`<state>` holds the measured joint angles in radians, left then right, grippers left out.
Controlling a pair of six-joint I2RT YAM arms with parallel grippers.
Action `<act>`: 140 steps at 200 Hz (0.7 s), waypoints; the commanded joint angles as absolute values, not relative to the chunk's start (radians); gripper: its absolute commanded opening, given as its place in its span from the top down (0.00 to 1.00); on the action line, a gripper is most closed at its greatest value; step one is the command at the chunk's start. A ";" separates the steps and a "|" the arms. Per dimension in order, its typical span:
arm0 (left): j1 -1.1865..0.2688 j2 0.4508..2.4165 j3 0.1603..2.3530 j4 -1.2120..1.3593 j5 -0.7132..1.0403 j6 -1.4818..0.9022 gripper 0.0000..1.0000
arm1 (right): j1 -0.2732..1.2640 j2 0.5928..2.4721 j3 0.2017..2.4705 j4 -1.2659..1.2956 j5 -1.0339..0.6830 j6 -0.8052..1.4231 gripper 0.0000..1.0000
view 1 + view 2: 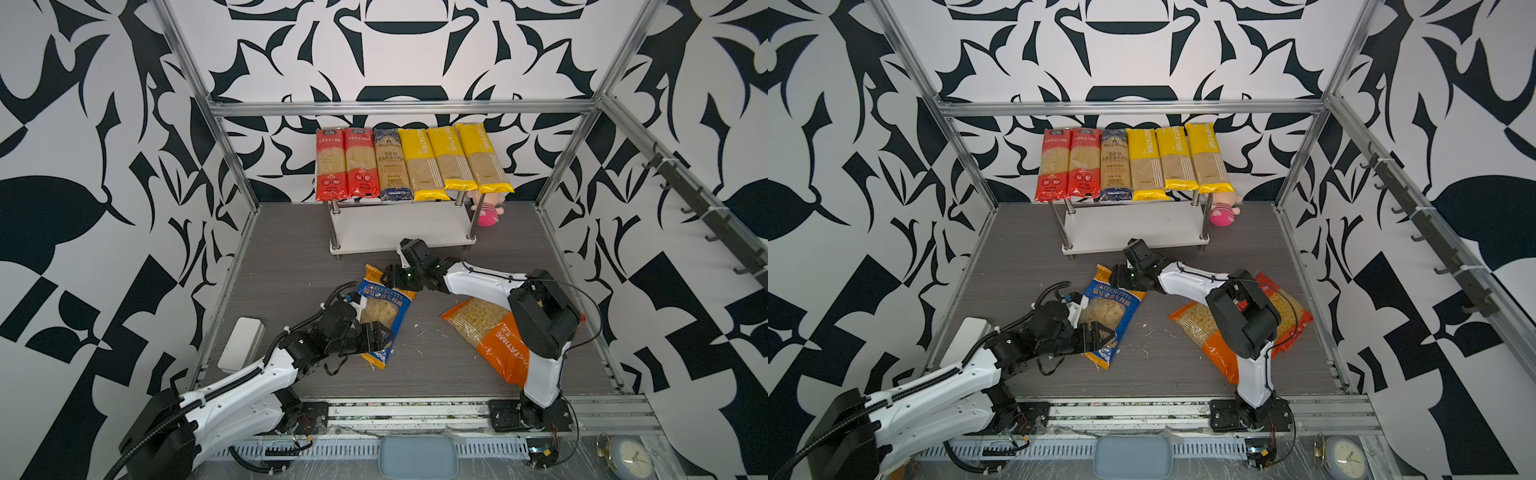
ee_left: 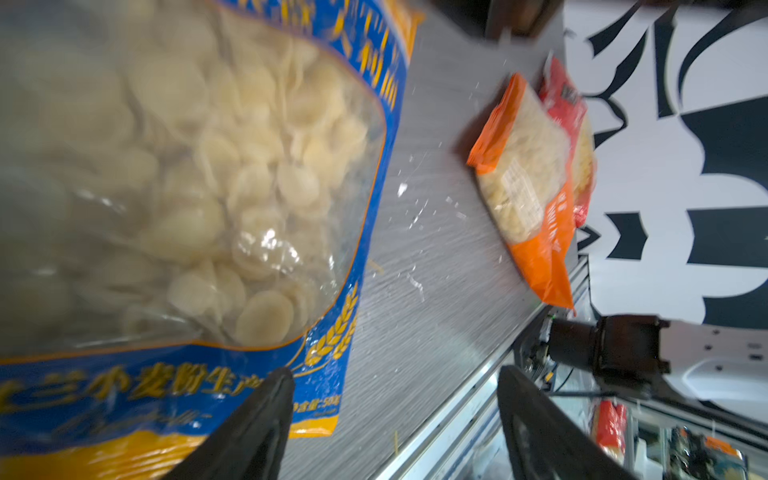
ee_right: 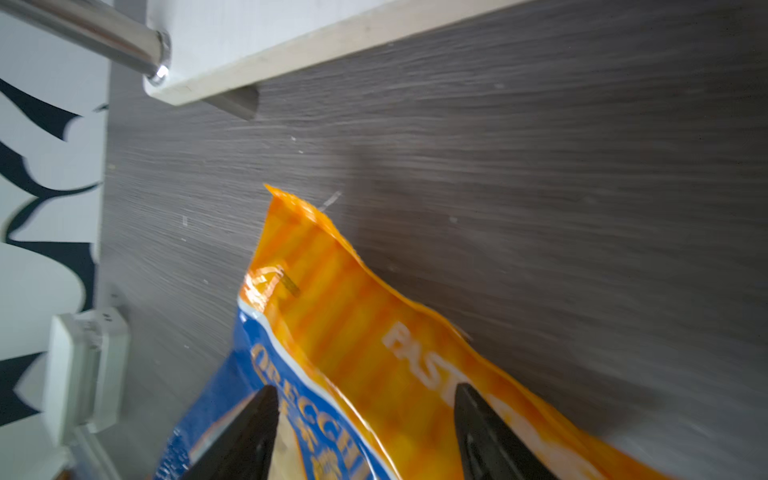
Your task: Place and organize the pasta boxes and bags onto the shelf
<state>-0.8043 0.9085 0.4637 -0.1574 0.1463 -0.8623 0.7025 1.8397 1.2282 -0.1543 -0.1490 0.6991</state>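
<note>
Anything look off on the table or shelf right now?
Yes. Pale crumbs lie scattered on the table between the blue bag and the orange bag, so a pack may be leaking. A pink doll sits at the shelf's right end, unrelated to pasta.

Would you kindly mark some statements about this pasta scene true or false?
Six spaghetti packs lie side by side on the top board of the shelf. True.
The blue bag is on the lower board. False: it lies on the table, in front of the shelf.
The orange bag lies on the table. True.
The pink doll sits on top of the packs. False: it lies lower, by the shelf's right end.
The left gripper is shut. False: its jaws stand open over the blue bag.
</note>
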 commanded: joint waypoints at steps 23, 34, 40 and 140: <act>-0.516 0.944 0.565 -0.295 0.175 -0.654 0.18 | 0.732 1.565 0.963 -0.183 -0.005 0.787 0.28; -0.464 0.991 0.593 -0.296 0.158 -0.598 0.18 | 0.750 1.531 0.890 -0.120 -0.026 0.856 0.28; -0.446 1.020 0.609 -0.297 0.156 -0.570 0.18 | 0.760 1.516 0.854 -0.083 -0.034 0.891 0.28; -0.416 1.267 0.645 -0.248 0.270 -0.538 0.20 | 0.782 1.655 0.742 0.370 -0.153 1.100 0.31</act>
